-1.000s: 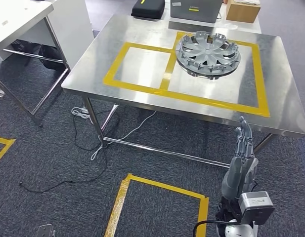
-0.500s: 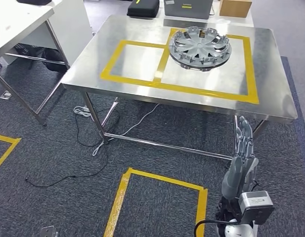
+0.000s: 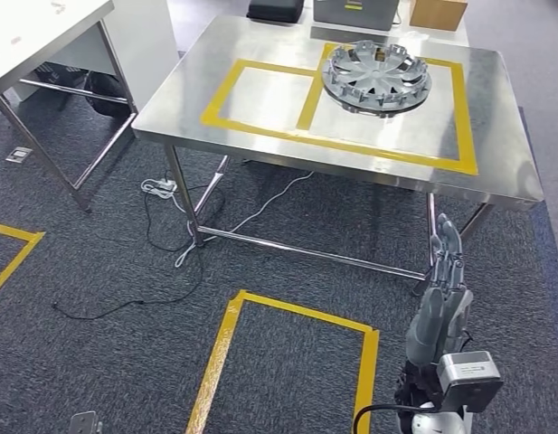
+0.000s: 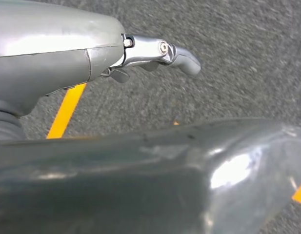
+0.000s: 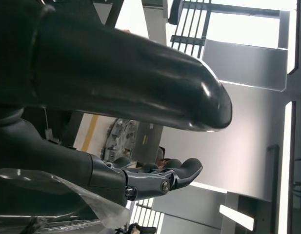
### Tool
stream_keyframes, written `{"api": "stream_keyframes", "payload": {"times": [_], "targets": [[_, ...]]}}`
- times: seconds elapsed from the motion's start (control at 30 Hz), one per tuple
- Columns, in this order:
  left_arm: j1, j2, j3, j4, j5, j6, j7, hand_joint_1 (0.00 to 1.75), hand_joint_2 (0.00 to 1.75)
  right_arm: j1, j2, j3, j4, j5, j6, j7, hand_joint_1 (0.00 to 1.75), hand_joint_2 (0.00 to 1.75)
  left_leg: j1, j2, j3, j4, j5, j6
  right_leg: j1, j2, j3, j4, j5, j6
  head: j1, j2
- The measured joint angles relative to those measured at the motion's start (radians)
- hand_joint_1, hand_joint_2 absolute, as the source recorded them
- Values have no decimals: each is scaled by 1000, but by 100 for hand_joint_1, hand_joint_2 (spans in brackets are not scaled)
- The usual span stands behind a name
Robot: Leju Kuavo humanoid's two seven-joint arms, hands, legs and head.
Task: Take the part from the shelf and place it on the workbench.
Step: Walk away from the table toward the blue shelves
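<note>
Between the earlier head views and now the whole picture has shifted: the camera has moved, not the things; relative to the bench the part lies as before.

The part (image 3: 377, 77), a grey wheel cover, lies flat on the bench (image 3: 507, 163), inside the right of two taped yellow frames (image 3: 461, 108). The left frame holds nothing. Judged from this layout, the frames mark set-down zones, and the placing step looks complete.

Right hand (image 3: 445, 285): it hangs low beside the robot, in front of the bench's near edge, fingers straight and slightly apart, holding nothing. The right wrist view shows the same hand (image 5: 152, 178) extended, with the part (image 5: 121, 139) well beyond it.

Left hand (image 4: 160, 53): the left wrist view shows it over the carpet, fingers extended, nothing in them.

Behind the bench stand a black case (image 3: 276, 10) and a cardboard box (image 3: 438, 13). Cables (image 3: 163, 240) trail on the carpet under the bench. Yellow tape (image 3: 289, 362) marks a square on the floor, probably a standing position.
</note>
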Motion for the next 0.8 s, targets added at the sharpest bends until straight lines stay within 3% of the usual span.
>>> {"api": "stream_keyframes", "payload": {"times": [0.07, 0.1, 0.13, 0.17, 0.23, 0.27, 0.3, 0.37, 0.4, 0.43, 0.47, 0.57, 0.6, 0.63, 0.67, 0.7, 0.73, 0.8], "targets": [[0, 1, 0, 0, 0, 0, 0, 0, 0, 0, 0, -1, 0, 0, 0, 0, 0, 0, -3, 1, -31, 1, 24, 5, -1, 1, -33, 131, -84, 4, 2, 0], [0, 1, 0, 0, 0, 0, 0, 0, 0, 0, 0, -1, 0, 0, 0, 0, 0, 0, -4, 1, -47, 2, 36, 5, -1, 1, -36, 177, -94, 5, 2, 0], [0, 0, 0, 0, 0, 0, 0, 0, 0, 0, 0, -1, 0, 0, 0, 0, 0, 0, -6, 2, -63, 3, 48, 4, 0, 1, -23, 192, -80, 4, 3, 0], [1, 0, 0, 0, 0, 0, 0, 0, 0, 0, 0, -1, 0, 0, 0, 0, 0, 0, -7, 2, -78, 3, 59, 3, 0, 1, 10, 169, -50, 1, 3, 0], [0, -1, 0, 0, 0, 0, 1, 0, 0, 0, 0, -1, 0, -1, 0, 0, 0, 0, -10, 2, -101, 4, 80, -2, 3, 1, 119, 36, -5, -11, 3, 0], [0, -2, 0, 0, 0, 0, 1, 0, 0, 0, 0, -1, -1, -1, 0, 0, 0, 0, -12, 1, -109, 5, 90, -5, 5, 1, 180, -49, -6, -17, 3, 0], [0, -3, 0, 0, 0, 0, 1, 0, 0, 0, 0, 0, -2, -1, 0, 0, 0, 0, -13, 1, -114, 6, 101, -10, 7, 2, 221, -112, -15, -22, 2, 0], [1, -3, 1, 0, 0, 0, 3, 0, 0, 0, 0, 0, -4, -1, 0, 0, 0, 0, -11, 1, -120, 2, 122, -22, 11, 3, 245, -170, -23, -29, 3, 0], [2, -2, 1, 0, 0, 0, 4, 0, 0, 0, 0, 0, -5, -1, 0, 0, 0, 0, -9, 0, -123, 0, 127, -28, 11, 2, 234, -171, -14, -34, 4, 0], [2, -2, 1, 0, 0, 0, 6, 0, 0, 0, 0, 0, -5, -1, 0, 0, 0, 0, -8, 0, -129, 6, 113, -35, 9, 0, 223, -172, -2, -41, 4, 0], [3, -1, 1, 0, 0, 0, 7, 0, 0, 0, 0, 1, -5, -1, 0, 1, 0, 0, -6, -1, -138, 29, 79, -41, 7, -2, 211, -173, 11, -49, 2, 0], [4, -1, 1, 0, 0, 0, 8, 0, 0, 1, 1, 1, -5, -1, 0, 2, 0, 0, 0, -2, -171, 204, -73, -56, 7, -8, 169, -163, 45, -60, -5, 0], [4, -1, 1, 0, 0, 0, 8, 0, 0, 1, 1, 1, -5, -1, 0, 2, 0, 0, 1, -2, -174, 261, -92, -59, 8, -9, 153, -155, 55, -60, -5, 0], [4, -1, 1, 0, 0, 0, 8, 0, 0, 1, 1, 1, -5, 0, 0, 3, 0, 0, 2, -2, -166, 291, -85, -62, 8, -10, 134, -146, 64, -59, -5, 0], [3, 0, 1, 0, 0, 0, 8, 0, 0, 1, 1, 1, -5, 1, -1, 3, 0, 0, 4, -2, -142, 287, -63, -64, 7, -11, 112, -134, 72, -57, -5, 0], [3, 0, 1, 0, 0, 0, 8, 0, 0, 1, 1, 1, -5, 3, -1, 3, 0, 0, 5, -2, -102, 244, -36, -65, 6, -11, 92, -122, 77, -54, -5, 0], [2, 0, 1, 0, 0, 0, 8, 0, 0, 1, 1, 1, -5, 4, -1, 3, 0, 0, 7, -2, -52, 177, -28, -65, 6, -11, 74, -110, 83, -50, -5, 0], [0, -1, 1, 0, 0, 0, 8, 0, 0, 1, 1, 1, -5, 6, -2, 3, 0, 0, 6, -5, 26, 56, -42, -56, 8, -11, 50, -91, 93, -39, -4, 0]]}}
